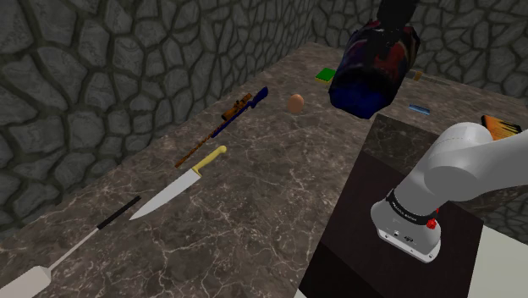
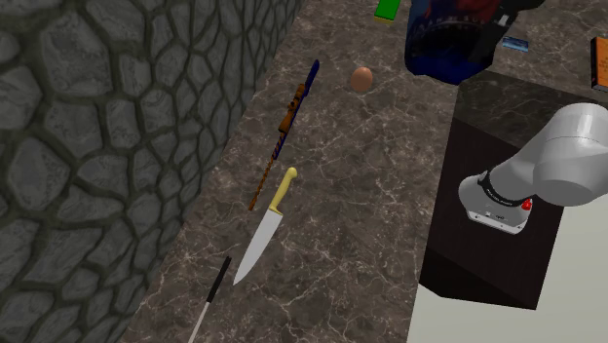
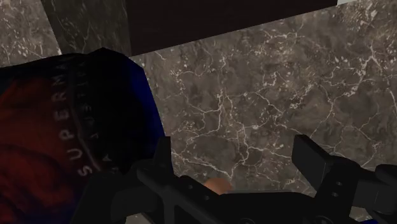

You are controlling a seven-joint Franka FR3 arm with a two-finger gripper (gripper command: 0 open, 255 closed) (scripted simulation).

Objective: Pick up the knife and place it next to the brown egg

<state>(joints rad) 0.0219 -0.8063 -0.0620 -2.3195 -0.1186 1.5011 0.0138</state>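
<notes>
Dark stand point(image 1: 355, 229) lower right in shoulder view, white arm point(image 1: 474, 161) on it. Marble counter point(image 1: 254, 220) runs along stone wall point(image 1: 76, 76). Blue-red bag point(image 1: 372, 68) printed SUPERMAN sits up by the arm's end, just beside one finger in wrist view. Black gripper point(image 3: 235, 159) fingers spread apart, nothing clasped; small orange-brown bit low between them, possibly the egg. Yellow-handled knife point(image 1: 178, 184) flat on counter, handle end just beside long brown-blue stick point(image 1: 222, 125). Small brown egg point(image 1: 296, 103) well apart from knife, farther up counter, near bag
</notes>
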